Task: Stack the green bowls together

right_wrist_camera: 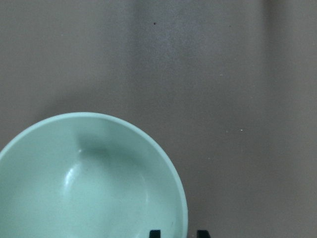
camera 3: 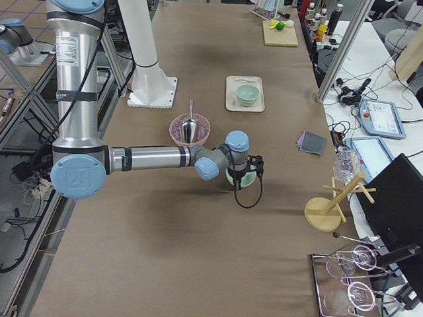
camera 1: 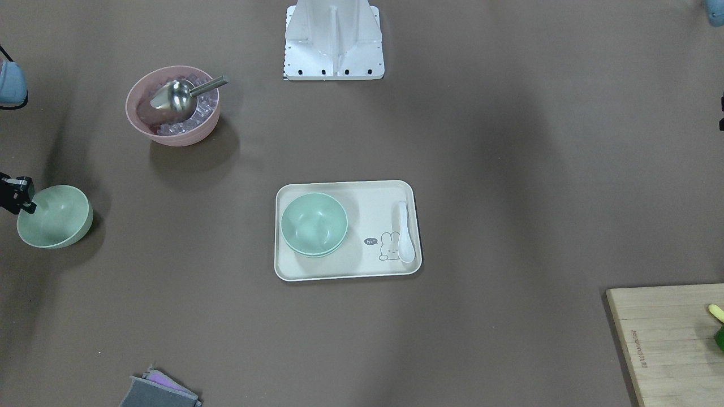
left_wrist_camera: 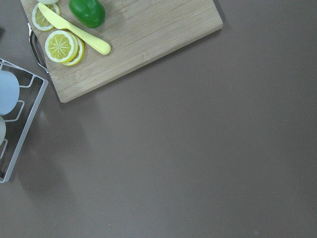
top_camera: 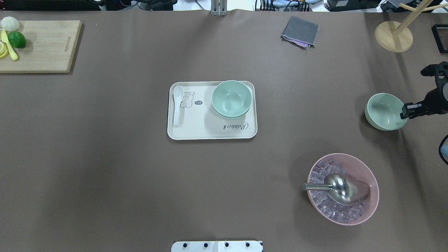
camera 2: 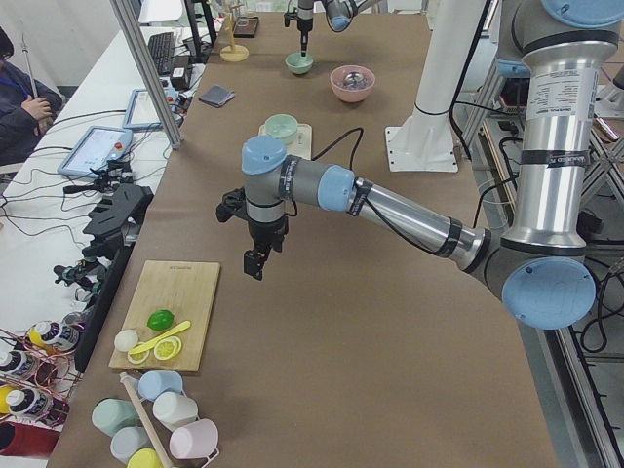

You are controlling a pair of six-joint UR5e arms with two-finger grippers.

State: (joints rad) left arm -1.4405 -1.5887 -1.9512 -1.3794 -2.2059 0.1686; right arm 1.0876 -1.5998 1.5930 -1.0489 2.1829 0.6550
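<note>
Two pale green bowls (top_camera: 231, 99) sit nested on the cream tray (top_camera: 210, 130), which also shows in the front view (camera 1: 362, 265) with the bowls (camera 1: 314, 224). A third green bowl (top_camera: 384, 111) is at the table's right side, slightly tilted. My right gripper (top_camera: 406, 112) is at its outer rim; in the right wrist view one fingertip (right_wrist_camera: 155, 233) is inside the bowl (right_wrist_camera: 89, 183) and the other outside, close together on the rim. My left gripper (camera 2: 254, 265) hangs over bare table near the cutting board; it is open.
A pink bowl (top_camera: 373, 196) with ice cubes and a metal scoop (top_camera: 336, 187) stands near the right bowl. A white spoon (top_camera: 177, 105) lies on the tray. There is a cutting board (top_camera: 42, 49) with fruit far left, a grey cloth (top_camera: 300, 31), and a wooden stand (top_camera: 393, 35).
</note>
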